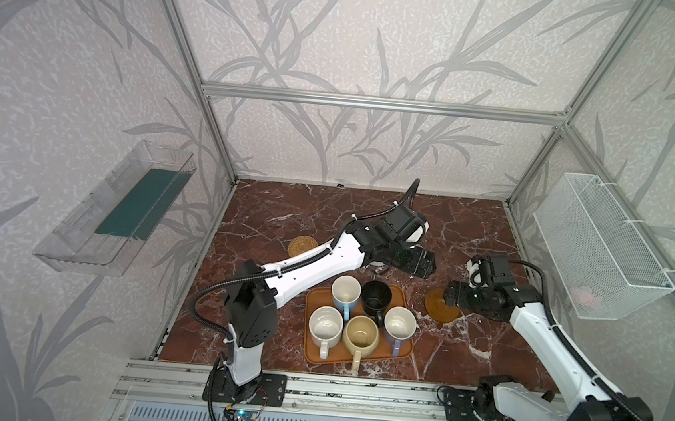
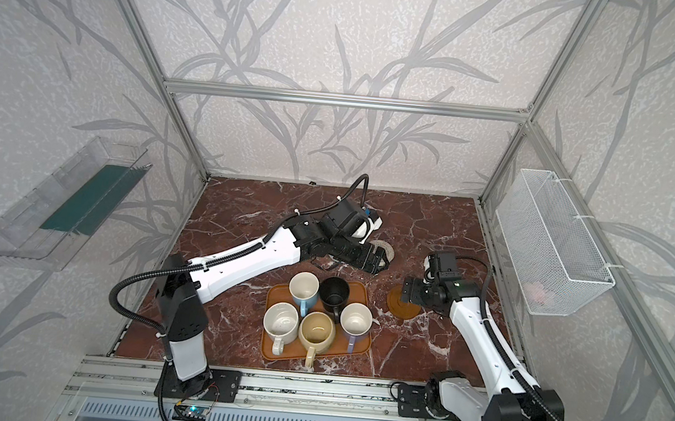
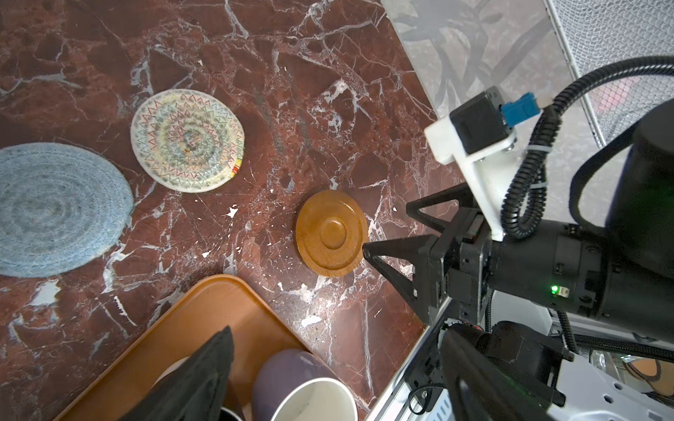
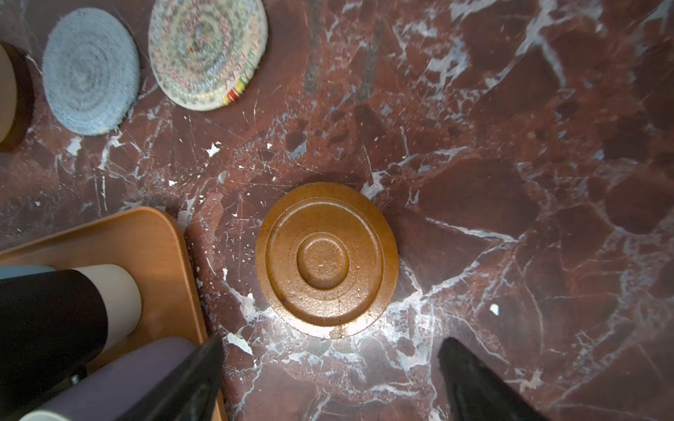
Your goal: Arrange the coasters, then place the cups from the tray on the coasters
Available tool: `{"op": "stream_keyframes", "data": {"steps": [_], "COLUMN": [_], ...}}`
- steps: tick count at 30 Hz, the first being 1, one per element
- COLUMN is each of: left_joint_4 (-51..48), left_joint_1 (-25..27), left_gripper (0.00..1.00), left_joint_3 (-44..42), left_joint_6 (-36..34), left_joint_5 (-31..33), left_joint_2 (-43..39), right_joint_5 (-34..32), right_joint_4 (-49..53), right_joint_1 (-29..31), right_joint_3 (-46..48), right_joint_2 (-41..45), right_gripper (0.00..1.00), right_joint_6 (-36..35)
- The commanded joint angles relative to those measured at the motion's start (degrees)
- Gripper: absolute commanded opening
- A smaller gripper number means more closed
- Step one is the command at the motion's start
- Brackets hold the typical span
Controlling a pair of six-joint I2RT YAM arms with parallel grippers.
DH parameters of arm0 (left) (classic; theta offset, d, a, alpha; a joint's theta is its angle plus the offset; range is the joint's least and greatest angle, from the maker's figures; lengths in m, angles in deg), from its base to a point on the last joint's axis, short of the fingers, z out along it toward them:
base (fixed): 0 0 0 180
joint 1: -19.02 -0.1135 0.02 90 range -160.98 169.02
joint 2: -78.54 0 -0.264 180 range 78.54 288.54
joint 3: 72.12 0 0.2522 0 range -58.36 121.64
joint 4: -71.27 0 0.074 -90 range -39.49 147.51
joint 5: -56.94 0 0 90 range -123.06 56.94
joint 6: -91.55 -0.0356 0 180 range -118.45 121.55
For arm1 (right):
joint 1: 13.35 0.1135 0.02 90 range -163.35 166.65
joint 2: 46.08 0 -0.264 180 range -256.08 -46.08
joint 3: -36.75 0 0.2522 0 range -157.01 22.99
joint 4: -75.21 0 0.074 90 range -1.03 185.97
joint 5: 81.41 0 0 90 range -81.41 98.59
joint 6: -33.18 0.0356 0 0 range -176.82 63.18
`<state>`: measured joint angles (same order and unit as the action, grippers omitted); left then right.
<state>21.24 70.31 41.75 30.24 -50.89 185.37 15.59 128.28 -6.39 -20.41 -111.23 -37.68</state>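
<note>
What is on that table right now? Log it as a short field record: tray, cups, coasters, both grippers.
tray: on the marble table, near the front edge
cups: all five on the tray, none on a coaster
coasters in view: rattan coaster, brown coaster, grey-blue coaster, cream coaster, each flat on the table
left gripper: jaws open, empty, behind the tray
right gripper: jaws open, empty, at the brown coaster's edge

Five cups, upright on the orange-brown tray (image 2: 363,301). Right gripper (image 2: 407,292) over the edge of a glossy brown coaster (image 2: 401,306) just right of the tray. Left gripper (image 2: 377,261) beyond the tray, over a pale coaster (image 2: 385,249), probably rope.
</note>
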Motion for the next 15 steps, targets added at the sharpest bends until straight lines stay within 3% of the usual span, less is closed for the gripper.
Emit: {"op": "stream_keyframes", "data": {"steps": [1, 4, 15], "left_joint_4": [-0.5, 0.0, 1.1], "left_joint_1": [0.6, 0.6, 0.7], "left_gripper": [0.88, 0.87, 0.86], "left_joint_3": [2.0, 2.0, 2.2], "left_joint_6": [1.1, 1.2, 1.4], "left_joint_5": [0.8, 0.9, -1.0], "left_joint_2": [1.3, 2.0, 4.4], "right_joint_5": [0.8, -0.8, -2.0], "right_joint_4": [-1.4, 0.1, -1.1], "right_joint_1": [-0.9, -1.0, -1.0], "right_joint_3": [-0.3, -1.5, -2.4], "right_joint_2": [-3.7, -8.1, -14.8], "right_gripper": [0.78, 0.72, 0.69], "right_joint_6": [0.7, 0.2, -0.2]}}
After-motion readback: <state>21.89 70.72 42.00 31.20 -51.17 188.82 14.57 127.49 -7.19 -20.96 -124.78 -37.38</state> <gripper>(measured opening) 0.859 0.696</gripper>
